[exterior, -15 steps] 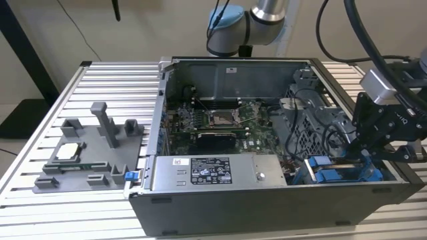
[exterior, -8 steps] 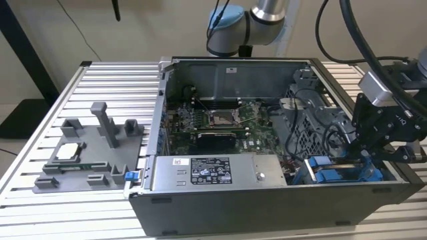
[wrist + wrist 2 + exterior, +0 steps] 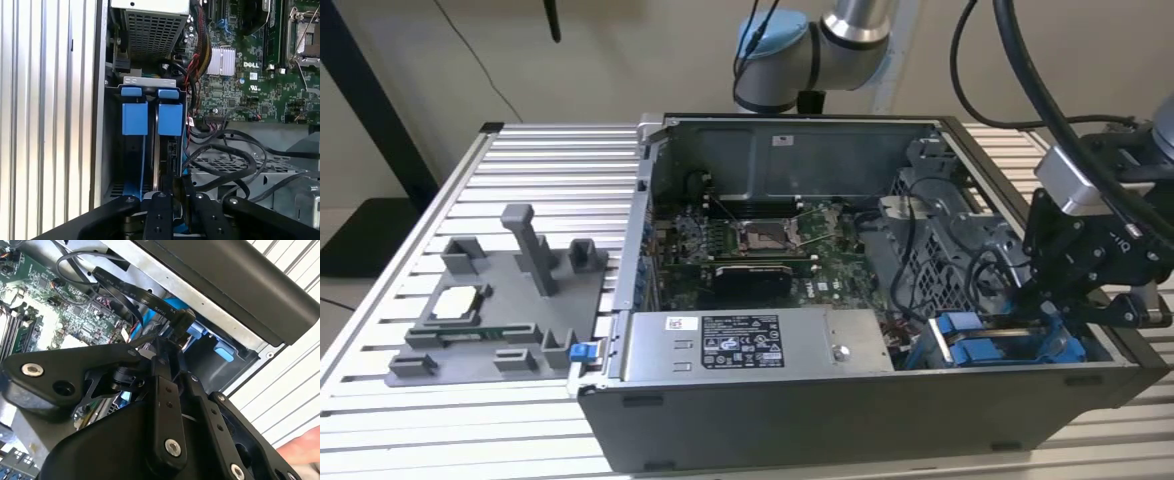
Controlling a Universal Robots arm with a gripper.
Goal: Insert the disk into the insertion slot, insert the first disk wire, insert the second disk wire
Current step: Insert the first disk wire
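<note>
Exterior view has my black two-finger gripper (image 3: 1051,312) low over the corner of the open grey metal computer case (image 3: 854,410) at that view's right, right above the blue-framed disk (image 3: 987,348). The case stands on a ribbed aluminium table (image 3: 547,170), and a grey plastic fixture with upright posts (image 3: 500,300) sits well apart at that view's left.

In the first wrist view the disk (image 3: 150,119) stands upright inside the insertion slot, a grey sheet-metal drive bay (image 3: 112,165), with its blue tabs level with the bay's mouth. I judge the first step done: the disk looks fully seated.

In the second wrist view my gripper (image 3: 167,347) is closed on the plug end of a black flat disk wire (image 3: 145,297), which runs back over the grey sheet metal beside the green motherboard (image 3: 55,315). The plug is just beside the blue frame, but I cannot tell whether it has reached its socket.

So I am at the wire steps. Whether this is the first or the second wire I cannot say, and no wire shows as clearly plugged into the disk.
</note>
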